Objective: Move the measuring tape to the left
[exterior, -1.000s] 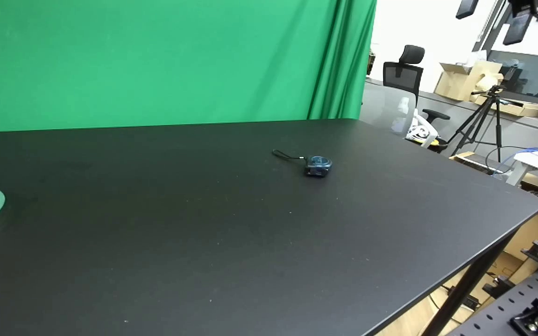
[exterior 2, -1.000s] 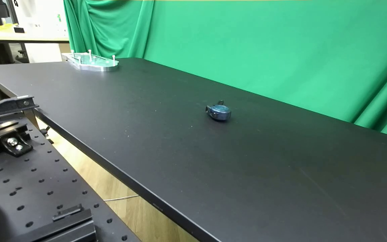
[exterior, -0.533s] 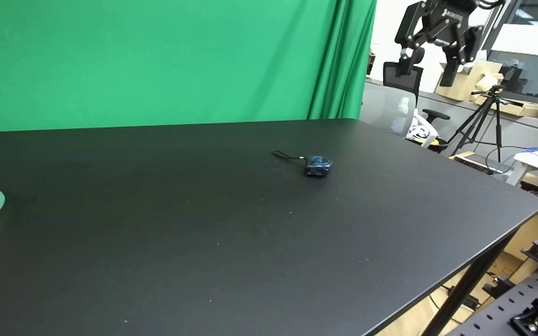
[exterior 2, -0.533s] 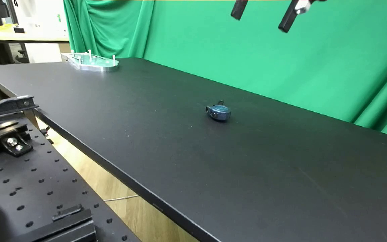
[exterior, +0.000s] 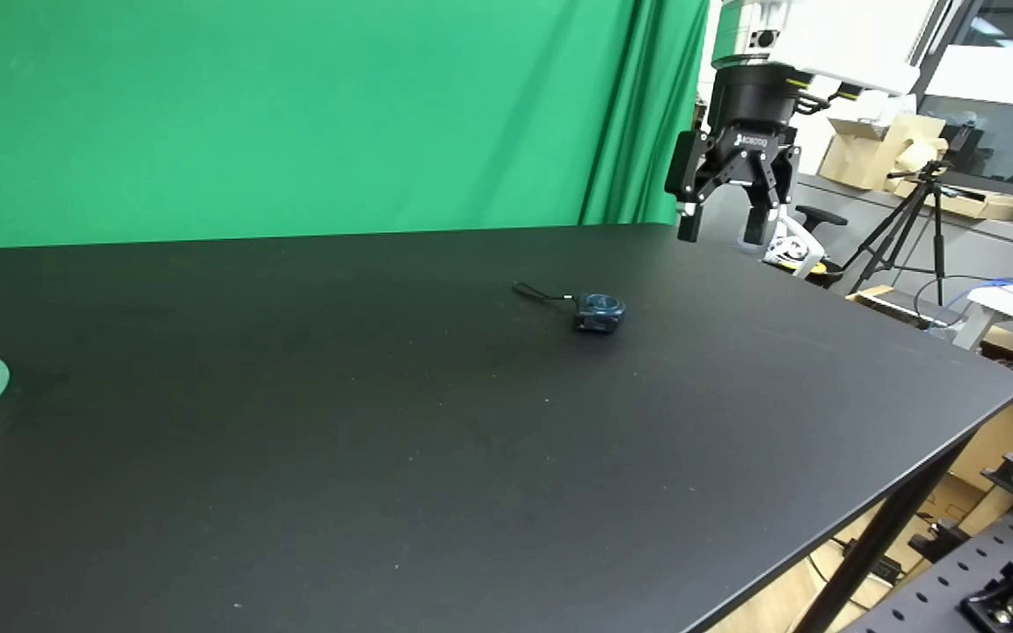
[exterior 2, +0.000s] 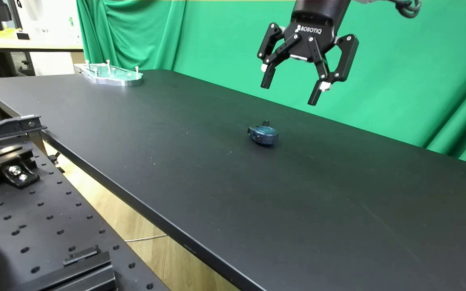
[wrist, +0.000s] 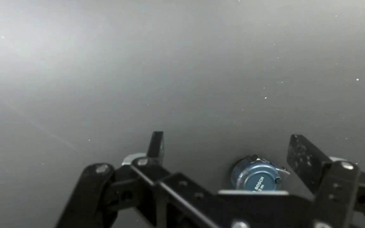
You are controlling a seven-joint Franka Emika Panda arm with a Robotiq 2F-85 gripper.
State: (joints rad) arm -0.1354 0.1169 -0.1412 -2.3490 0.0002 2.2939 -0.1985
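- Gripper [exterior 2: 289, 93]: fingers spread wide and directed down above the desk [exterior 2: 200, 173], holding nothing.
- Measuring tape [exterior 2: 263, 135]: lies flat on the desk, below and apart from the gripper; upper face marked BOSCH in the wrist view.
- Cord loop [exterior: 549, 296]: extends from its case.
- Green curtain [exterior: 295, 114]: hangs behind the desk in both exterior views.

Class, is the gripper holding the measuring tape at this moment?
No, in an exterior view the gripper hangs open in the air, while the measuring tape lies on the table.
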